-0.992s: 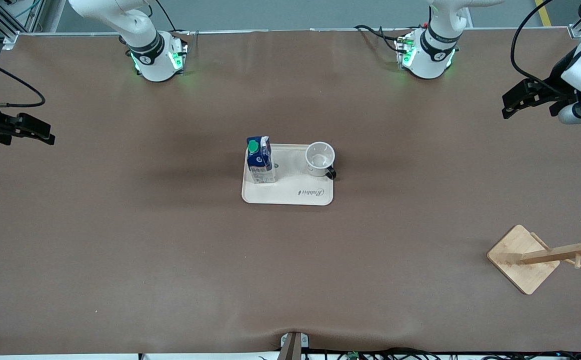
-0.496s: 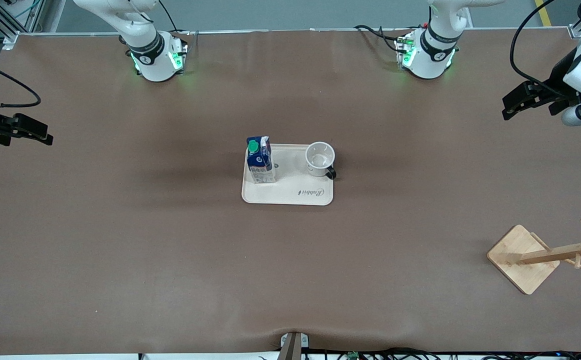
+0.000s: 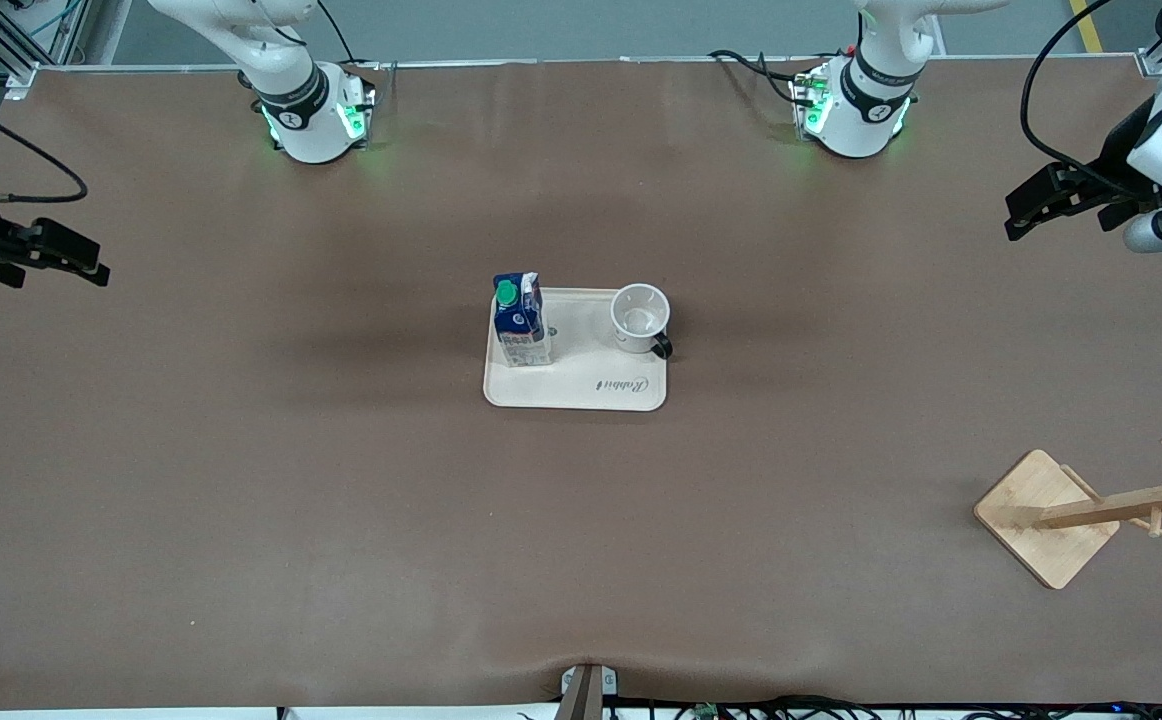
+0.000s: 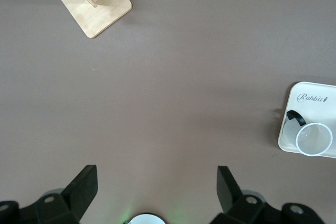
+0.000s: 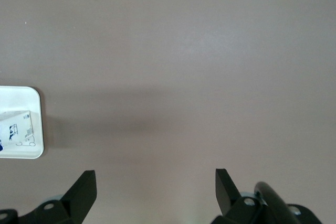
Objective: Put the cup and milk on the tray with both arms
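Observation:
The cream tray lies at the middle of the table. On it the blue and white milk carton stands upright at the corner toward the right arm's end. The white cup stands upright on the corner toward the left arm's end, its black handle at the tray's rim. Left gripper hangs open and empty high over the left arm's end of the table; its wrist view shows the cup and tray far off. Right gripper hangs open and empty over the right arm's end, with the tray at its view's edge.
A wooden rack with a square base and pegged post lies near the front camera at the left arm's end, also visible from the left wrist as the rack. The two arm bases stand along the table's back edge.
The right gripper has shifted slightly at its end of the table. The left gripper has barely shifted. Cup, milk and tray have not moved.

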Controlling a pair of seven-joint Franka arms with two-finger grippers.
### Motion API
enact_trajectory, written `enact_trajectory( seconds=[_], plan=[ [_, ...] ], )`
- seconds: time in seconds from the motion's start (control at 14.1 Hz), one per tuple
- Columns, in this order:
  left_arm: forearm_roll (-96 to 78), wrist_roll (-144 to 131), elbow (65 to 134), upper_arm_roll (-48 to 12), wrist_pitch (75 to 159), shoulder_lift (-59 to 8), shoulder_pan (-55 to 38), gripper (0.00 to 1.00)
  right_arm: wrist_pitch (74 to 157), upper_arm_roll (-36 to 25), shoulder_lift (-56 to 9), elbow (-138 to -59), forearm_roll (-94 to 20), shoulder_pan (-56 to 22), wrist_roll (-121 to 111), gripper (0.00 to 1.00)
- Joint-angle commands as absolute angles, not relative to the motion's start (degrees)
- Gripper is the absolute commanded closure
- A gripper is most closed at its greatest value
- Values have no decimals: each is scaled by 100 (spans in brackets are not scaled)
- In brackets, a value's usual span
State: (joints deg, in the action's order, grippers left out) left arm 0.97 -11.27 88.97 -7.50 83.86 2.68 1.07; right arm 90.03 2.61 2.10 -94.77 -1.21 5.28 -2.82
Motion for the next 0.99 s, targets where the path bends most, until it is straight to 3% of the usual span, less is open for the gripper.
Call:
enact_trajectory(
  seconds=[0.0,0.42,0.92],
  plan=[
    [176,-1099,8859,-756,8385,272,123,0,9045,352,650,-10002,-123,606,-176,0],
    [176,-1090,8657,-756,8367,211,114,0,9026,352,448,-9537,-71,554,123,0],
    [176,-1090,8657,-782,8358,211,88,0,9026,352,440,-9536,-70,554,105,0]
  ],
)
